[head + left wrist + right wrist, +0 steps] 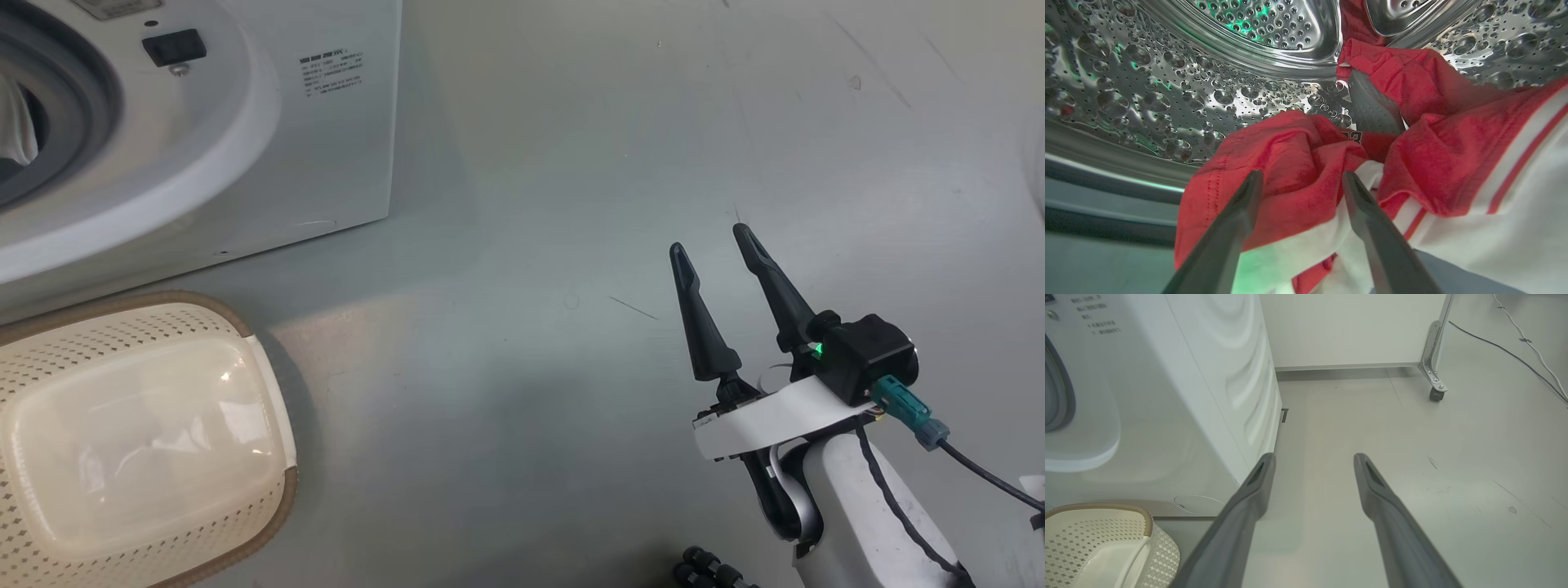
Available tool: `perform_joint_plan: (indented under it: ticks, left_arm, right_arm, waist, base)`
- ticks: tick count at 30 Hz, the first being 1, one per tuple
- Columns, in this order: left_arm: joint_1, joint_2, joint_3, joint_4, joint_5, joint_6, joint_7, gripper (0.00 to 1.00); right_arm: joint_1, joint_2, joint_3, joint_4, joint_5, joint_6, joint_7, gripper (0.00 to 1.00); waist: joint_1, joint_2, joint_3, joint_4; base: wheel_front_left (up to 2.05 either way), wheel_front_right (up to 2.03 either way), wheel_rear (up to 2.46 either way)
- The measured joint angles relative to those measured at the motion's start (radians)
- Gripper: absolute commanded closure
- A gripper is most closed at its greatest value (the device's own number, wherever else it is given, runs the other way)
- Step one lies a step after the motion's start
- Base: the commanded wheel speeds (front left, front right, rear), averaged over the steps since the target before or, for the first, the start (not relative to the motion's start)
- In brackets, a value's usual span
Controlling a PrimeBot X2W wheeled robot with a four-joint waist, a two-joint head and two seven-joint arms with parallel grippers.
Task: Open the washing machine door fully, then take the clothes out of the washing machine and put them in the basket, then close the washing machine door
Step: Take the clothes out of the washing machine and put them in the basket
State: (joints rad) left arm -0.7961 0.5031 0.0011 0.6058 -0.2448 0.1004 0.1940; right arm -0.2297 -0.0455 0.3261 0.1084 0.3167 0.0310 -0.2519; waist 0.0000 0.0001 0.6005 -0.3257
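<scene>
Up in the head view, the washing machine (326, 147) fills the upper left corner. Its round opening with the grey rubber ring (90, 90) stands uncovered, and a bit of white cloth (16, 122) shows inside at the far left edge. The basket (163, 300) sits on the grey floor (531, 245) just in front of the machine, at the lower left. The right gripper (709, 239) hangs over bare floor at the lower right, well apart from both the machine and the basket. Its two dark fingers are spread and hold nothing.

In the left wrist view, the left gripper (1302, 179) is inside the steel drum (1167, 81). Its fingers are parted wide, one on each side of a bunched red fold. The clothes (1437, 171) lie heaped in the drum, red with white panels and red stripes, spreading from the middle to the right edge. Whether the fingertips press the fabric cannot be told, and nothing is clamped.

In the right wrist view, the open fingers of the right gripper point along the floor beside the machine's white side panel. The basket shows at the lower left corner, close to the machine's base. Farther off stand a pale wall (1351, 330) and a metal leg on a small caster (1436, 394), and a dark cable (1494, 345) lies across the floor at the upper right.
</scene>
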Motion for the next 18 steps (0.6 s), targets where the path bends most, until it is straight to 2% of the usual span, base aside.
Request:
perform_joint_plan:
  ticks: [9,18]
  left_arm:
    - [-0.038,0.027,-0.007,0.069,0.023,0.0,0.052,0.0]
    - [-0.08,0.026,-0.015,0.109,0.023,0.0,0.078,0.0]
  right_arm:
    - [-0.009,0.0,0.003,0.001,0.0,-0.009,0.0,0.0]
    - [-0.018,0.0,0.008,0.0,0.008,-0.018,0.0,0.0]
  waist:
    - [-0.0001,0.0,0.009,-0.001]
    - [-0.0001,0.0,0.024,-0.005]
  base:
    - [0.0,0.0,0.0]
    - [0.0,0.0,0.0]
